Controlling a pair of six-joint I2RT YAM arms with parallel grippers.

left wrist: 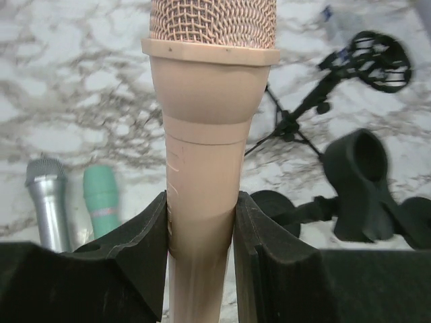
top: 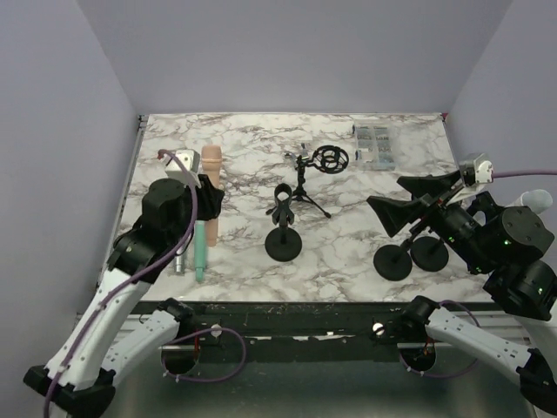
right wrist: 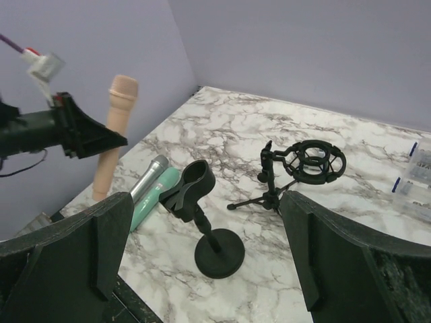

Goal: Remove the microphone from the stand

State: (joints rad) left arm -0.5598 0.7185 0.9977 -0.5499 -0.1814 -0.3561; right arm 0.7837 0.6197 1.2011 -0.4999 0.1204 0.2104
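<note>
My left gripper point(top: 209, 198) is shut on a peach-coloured microphone point(top: 211, 187), with the mesh head pointing away from me; it shows close up in the left wrist view point(left wrist: 205, 168) and in the right wrist view point(right wrist: 114, 131), held above the table's left side. The black round-base stand point(top: 284, 228) with an empty clip stands in the table's middle, also in the right wrist view point(right wrist: 205, 219) and the left wrist view point(left wrist: 360, 185). My right gripper point(top: 392, 205) is open and empty, to the right of that stand.
A silver microphone point(top: 180, 259) and a green microphone point(top: 200, 251) lie at the left front. A small tripod stand with a shock mount point(top: 318, 170) stands behind the middle. Two more round bases point(top: 409, 255) sit under my right arm. A clear box point(top: 375, 144) lies at the back right.
</note>
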